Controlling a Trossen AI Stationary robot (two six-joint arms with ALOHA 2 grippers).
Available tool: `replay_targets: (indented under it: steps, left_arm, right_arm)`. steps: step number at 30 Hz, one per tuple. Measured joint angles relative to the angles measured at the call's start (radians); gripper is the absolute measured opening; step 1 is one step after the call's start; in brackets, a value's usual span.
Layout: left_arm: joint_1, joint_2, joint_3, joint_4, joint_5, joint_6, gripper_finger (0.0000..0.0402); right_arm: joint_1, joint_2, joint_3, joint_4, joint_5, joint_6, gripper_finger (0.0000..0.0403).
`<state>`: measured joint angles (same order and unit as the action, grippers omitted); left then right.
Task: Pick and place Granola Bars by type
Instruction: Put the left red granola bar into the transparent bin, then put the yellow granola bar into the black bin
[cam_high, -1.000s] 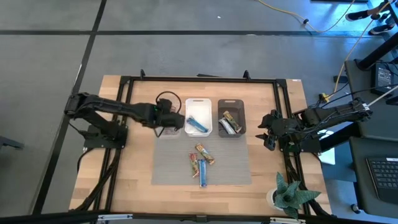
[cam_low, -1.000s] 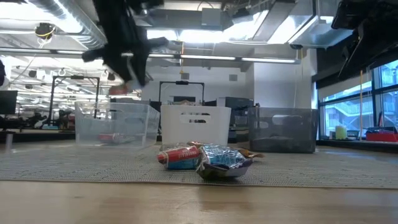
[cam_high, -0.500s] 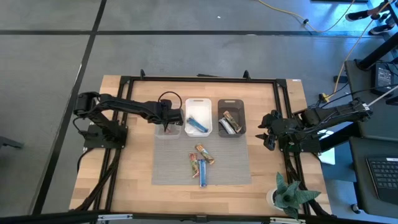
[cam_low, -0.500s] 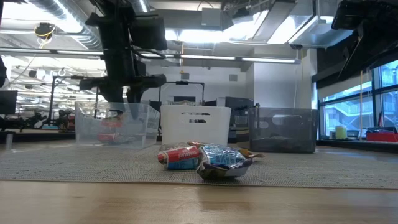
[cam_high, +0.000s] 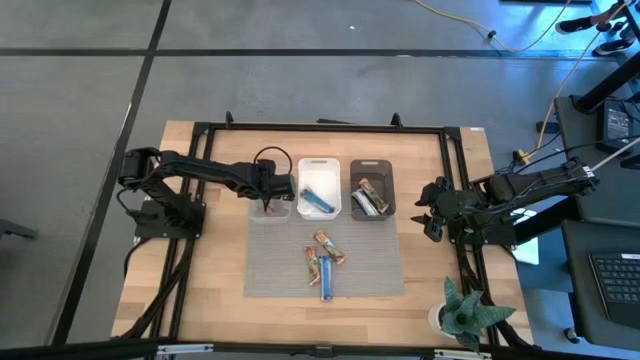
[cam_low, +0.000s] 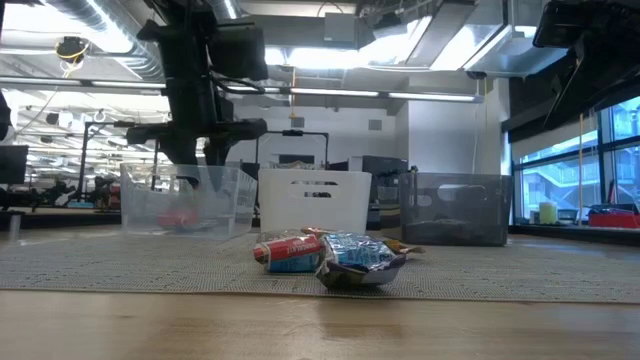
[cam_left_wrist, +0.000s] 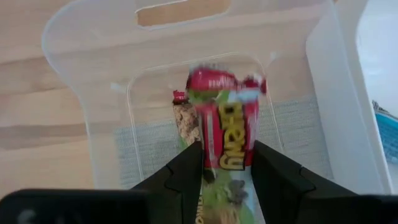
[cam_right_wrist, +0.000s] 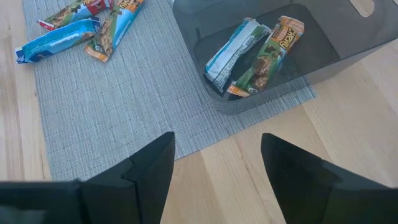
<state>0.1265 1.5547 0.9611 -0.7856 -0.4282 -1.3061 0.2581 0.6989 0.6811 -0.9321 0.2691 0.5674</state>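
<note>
**Red-green bar hanging over the clear bin**

The left gripper (cam_left_wrist: 227, 163) is hovering above the clear bin (cam_high: 272, 209), near the table's (cam_high: 215, 290) rear edge, its fingers pinching a red-green granola bar (cam_left_wrist: 225, 134). The right gripper (cam_high: 432, 212) is waiting at the table's right edge, fingers spread.

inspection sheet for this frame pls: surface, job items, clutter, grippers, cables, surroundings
Surface: wooden table with a grey mat.
Job's things: red-green bar over the clear bin; blue bar in the white bin; two bars in the grey bin; loose bars on the mat.
Clutter: potted plant at the table's corner.
Grippers: left gripper above the clear bin, fingers beside the red-green bar, grip unclear; right gripper open, waiting at the table's right edge.
Cables: yellow cable on the floor.
Surroundings: office room behind; keyboard to the right.
</note>
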Motion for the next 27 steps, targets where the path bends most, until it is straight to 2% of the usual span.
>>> replay_targets:
  steps: [4,10,16,22,27]
  left_arm:
    - [0.000,0.000,0.000,0.005,-0.037,-0.023,0.0130]
    - [-0.001,-0.004,0.000,0.005,0.002,0.019,0.0128]
    - [-0.015,-0.074,0.018,0.007,-0.036,0.077,0.0130]
    - [-0.124,-0.156,0.067,0.088,-0.067,0.301,0.0128]
    - [-0.239,-0.190,0.070,0.099,-0.005,0.418,0.0131]
  right_arm:
    - [0.000,0.000,0.000,0.000,0.000,0.000,0.0241]
    - [0.000,0.000,0.000,0.000,0.000,0.000,0.0241]
    - [0.000,0.000,0.000,0.007,0.000,0.004,0.0241]
    - [0.000,0.001,0.000,0.073,0.002,-0.037,0.0241]
    - [-0.002,0.009,0.000,0.206,0.017,-0.054,0.0241]
